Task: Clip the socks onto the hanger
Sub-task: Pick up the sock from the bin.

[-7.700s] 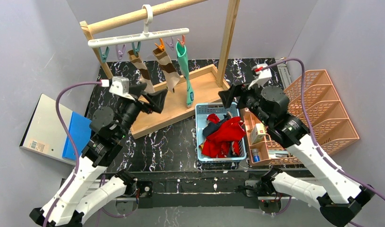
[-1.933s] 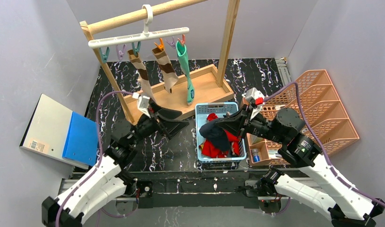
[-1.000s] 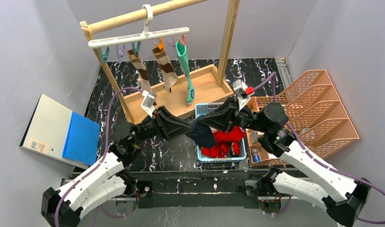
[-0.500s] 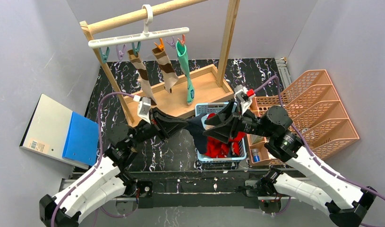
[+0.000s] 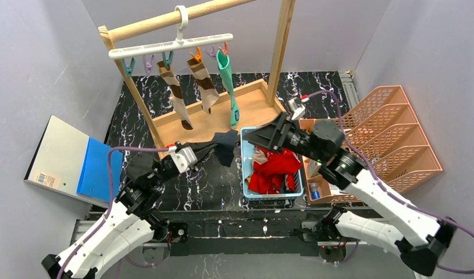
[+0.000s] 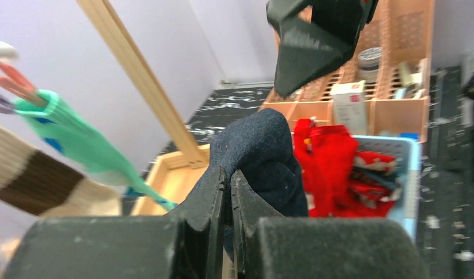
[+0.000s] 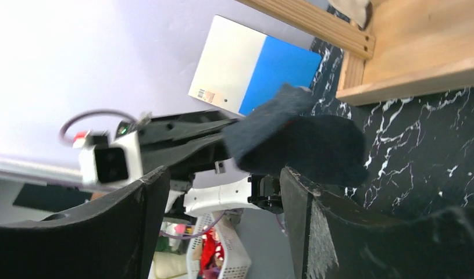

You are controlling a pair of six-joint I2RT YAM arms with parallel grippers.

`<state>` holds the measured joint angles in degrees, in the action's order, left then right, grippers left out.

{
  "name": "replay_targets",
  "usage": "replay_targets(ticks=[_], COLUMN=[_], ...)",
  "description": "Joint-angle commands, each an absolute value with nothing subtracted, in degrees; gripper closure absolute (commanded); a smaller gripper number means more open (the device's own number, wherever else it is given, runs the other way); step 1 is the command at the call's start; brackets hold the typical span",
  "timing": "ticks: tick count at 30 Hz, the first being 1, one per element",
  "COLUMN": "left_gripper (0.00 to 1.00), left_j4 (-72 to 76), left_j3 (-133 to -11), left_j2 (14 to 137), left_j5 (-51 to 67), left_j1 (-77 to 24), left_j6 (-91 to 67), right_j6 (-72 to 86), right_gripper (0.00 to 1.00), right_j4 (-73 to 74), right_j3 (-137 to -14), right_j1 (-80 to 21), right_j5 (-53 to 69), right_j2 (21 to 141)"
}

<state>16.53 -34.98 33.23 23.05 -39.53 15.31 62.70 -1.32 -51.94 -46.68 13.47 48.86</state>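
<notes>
A dark navy sock (image 5: 227, 145) hangs bunched from my left gripper (image 5: 214, 149), which is shut on it just left of the blue basket (image 5: 244, 170). In the left wrist view the sock (image 6: 263, 151) bulges out past the pinched fingertips (image 6: 228, 177). My right gripper (image 5: 250, 137) stands open over the basket's far left corner, apart from the sock (image 7: 304, 139), with nothing between its fingers (image 7: 223, 174). The white hanger (image 5: 170, 45) hooks on the wooden rail. Two brown-and-beige socks (image 5: 177, 93) and a teal sock (image 5: 228, 87) hang from its clips. Red socks (image 5: 275, 168) lie in the basket.
The wooden rack (image 5: 279, 52) stands on a wooden base tray (image 5: 252, 107) behind the basket. An orange organizer (image 5: 397, 139) sits at the right with small items in it. A blue-and-white binder (image 5: 71, 163) lies at the table's left edge.
My right gripper has opened and let go of the navy sock. My left gripper has shut on the sock and drawn it left, out over the basket's edge.
</notes>
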Motion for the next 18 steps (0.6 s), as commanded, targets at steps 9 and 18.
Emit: replay_targets(ticks=[9,18], left_gripper=[1.0,1.0], left_j4=[14.2,13.1], left_j3=[-32.5,-32.6], left_j2=[25.8,24.8], left_j5=[17.6,18.0], left_j1=[-39.7,-39.7], left_j6=[39.2,39.9], right_j6=[74.5,77.7], right_gripper=[0.28,0.29], right_j4=[-10.9,-16.7], right_j3=[-56.8,-58.5], right_j1=[-46.9,-46.9], right_j5=[15.4,18.5], right_j2=[63.5,68.9])
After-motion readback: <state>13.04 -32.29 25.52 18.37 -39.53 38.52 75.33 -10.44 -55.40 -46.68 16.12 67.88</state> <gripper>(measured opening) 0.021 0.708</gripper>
